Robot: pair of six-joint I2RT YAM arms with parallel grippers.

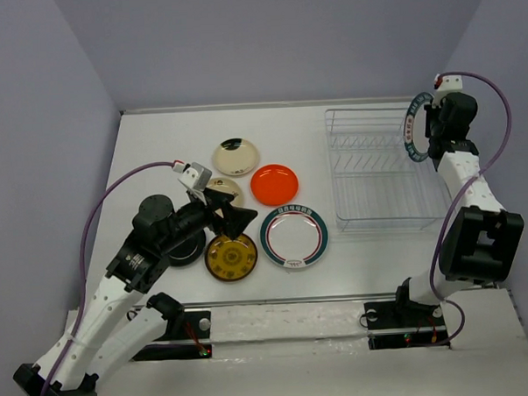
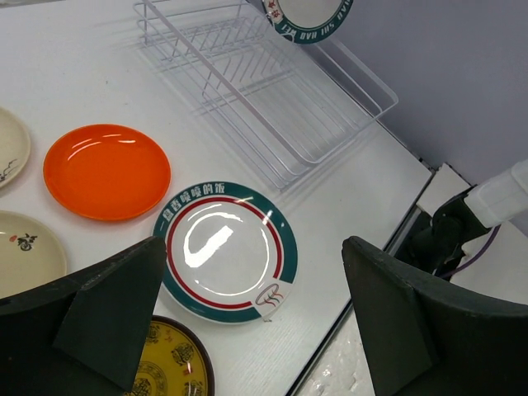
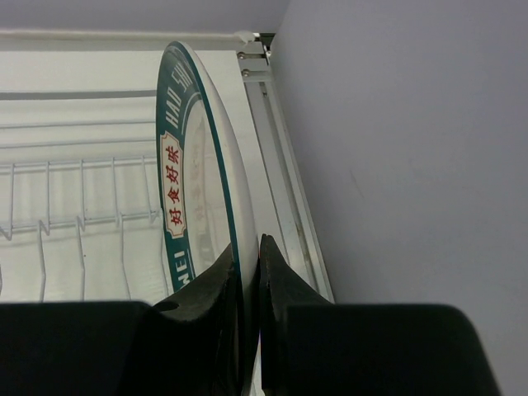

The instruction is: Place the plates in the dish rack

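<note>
The right jaws are pinched almost shut on the rim of a teal-banded white plate, one finger on each face, seen at the lower centre of the right wrist view. That plate stands on edge in the air at the upper right of the overhead view, by the far right corner of the dish rack. Whether its lower edge touches the wire I cannot tell.

The left jaws are spread wide and hold nothing. They hang over the table left of centre in the overhead view, between a cream plate and the amber-yellow plate. In the left wrist view the second teal-banded plate lies flat in the gap between the two dark fingers, apart from both. The orange-red plate lies just to its upper left. The black plate is mostly hidden under the left arm. The other cream plate lies highest in the frame, near the orange-red one.
</note>
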